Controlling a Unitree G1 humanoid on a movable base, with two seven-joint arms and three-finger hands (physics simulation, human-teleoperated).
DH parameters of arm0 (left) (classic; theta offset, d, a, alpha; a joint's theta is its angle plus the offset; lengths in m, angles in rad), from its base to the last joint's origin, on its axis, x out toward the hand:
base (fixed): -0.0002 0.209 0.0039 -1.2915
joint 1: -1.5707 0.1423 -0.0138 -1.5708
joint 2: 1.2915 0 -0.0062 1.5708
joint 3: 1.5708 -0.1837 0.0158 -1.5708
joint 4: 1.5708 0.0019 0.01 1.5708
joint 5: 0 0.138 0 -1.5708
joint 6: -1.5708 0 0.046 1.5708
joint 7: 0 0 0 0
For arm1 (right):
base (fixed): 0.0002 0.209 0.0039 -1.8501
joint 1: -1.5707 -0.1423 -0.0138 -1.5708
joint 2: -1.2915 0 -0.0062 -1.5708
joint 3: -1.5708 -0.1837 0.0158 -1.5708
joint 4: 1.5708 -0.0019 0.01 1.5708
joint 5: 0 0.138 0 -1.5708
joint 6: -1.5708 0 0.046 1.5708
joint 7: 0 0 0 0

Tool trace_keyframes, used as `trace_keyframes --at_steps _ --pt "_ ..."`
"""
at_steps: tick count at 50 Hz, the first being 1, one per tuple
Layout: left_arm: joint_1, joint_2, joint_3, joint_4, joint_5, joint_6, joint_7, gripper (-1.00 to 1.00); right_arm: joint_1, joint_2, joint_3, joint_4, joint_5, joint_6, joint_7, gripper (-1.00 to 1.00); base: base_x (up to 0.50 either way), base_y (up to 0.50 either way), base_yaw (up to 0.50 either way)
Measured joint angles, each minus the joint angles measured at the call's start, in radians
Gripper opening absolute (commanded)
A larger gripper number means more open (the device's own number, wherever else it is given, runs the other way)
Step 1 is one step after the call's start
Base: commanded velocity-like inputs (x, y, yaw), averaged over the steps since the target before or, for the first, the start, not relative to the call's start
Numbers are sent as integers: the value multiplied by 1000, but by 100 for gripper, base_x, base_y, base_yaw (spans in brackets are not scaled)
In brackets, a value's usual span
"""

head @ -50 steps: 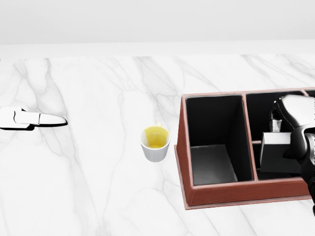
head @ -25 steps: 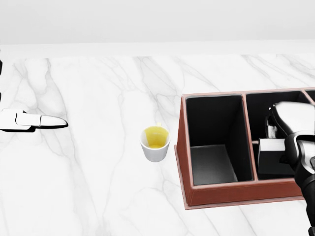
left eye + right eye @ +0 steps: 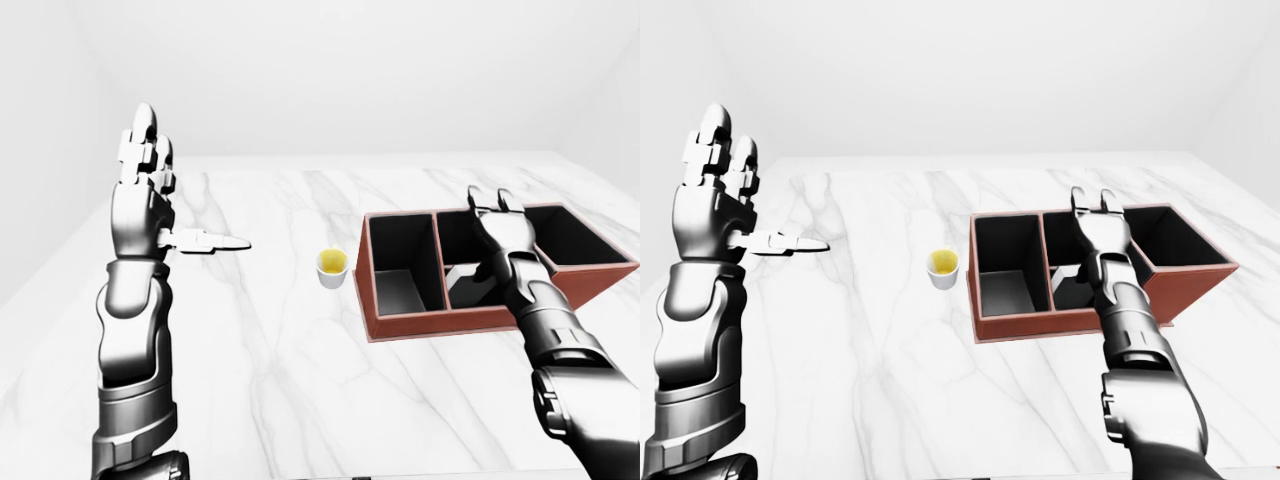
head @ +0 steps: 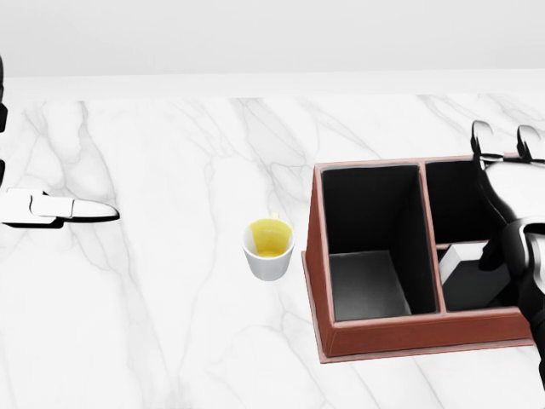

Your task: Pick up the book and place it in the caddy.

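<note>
The brown caddy (image 4: 417, 332) with three black-lined compartments sits on the marble table at the right of the head view. The white book (image 4: 464, 260) lies tilted inside the middle compartment, partly hidden by my right forearm. Above that compartment, my right hand (image 4: 502, 141) is open, its fingers stretched flat toward the caddy's upper rim and not touching the book. At the left of the left-eye view, my left hand (image 3: 145, 150) is raised high and open, with the thumb pointing right and nothing in it.
A white cup (image 4: 269, 247) holding something yellow stands on the table just left of the caddy. The caddy's left compartment (image 4: 368, 285) holds nothing. The marble table (image 4: 170, 324) reaches to a pale wall at the top.
My right hand has opened and risen off the book, its fingers now stretched toward the upper rim. The book has dropped lower into the middle compartment. My left hand barely moved.
</note>
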Motion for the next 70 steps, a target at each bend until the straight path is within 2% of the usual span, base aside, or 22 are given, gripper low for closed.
trace_keyframes --at_steps 15,28,44,56,63,70 --pt "-8 -3 -6 -3 -1 0 3 100 176 9 -102 -392 108 0 240 100 0 0 0" --pt "-14 -3 -8 -10 -5 0 3 100 278 20 -180 -689 203 0 435 100 0 0 0" --pt "-15 -5 -12 -46 -5 0 -2 100 356 61 -258 -1040 388 0 658 100 0 0 0" --pt "43 -23 -9 -149 1 0 -29 100 374 84 -300 -1250 562 0 746 100 0 0 0" --pt "91 -42 -10 -255 11 0 -55 100 397 104 -323 -1380 672 36 774 100 0 0 0" --pt "130 -60 -6 -391 18 0 -82 100 431 124 -353 -1523 778 116 795 100 0 0 0"
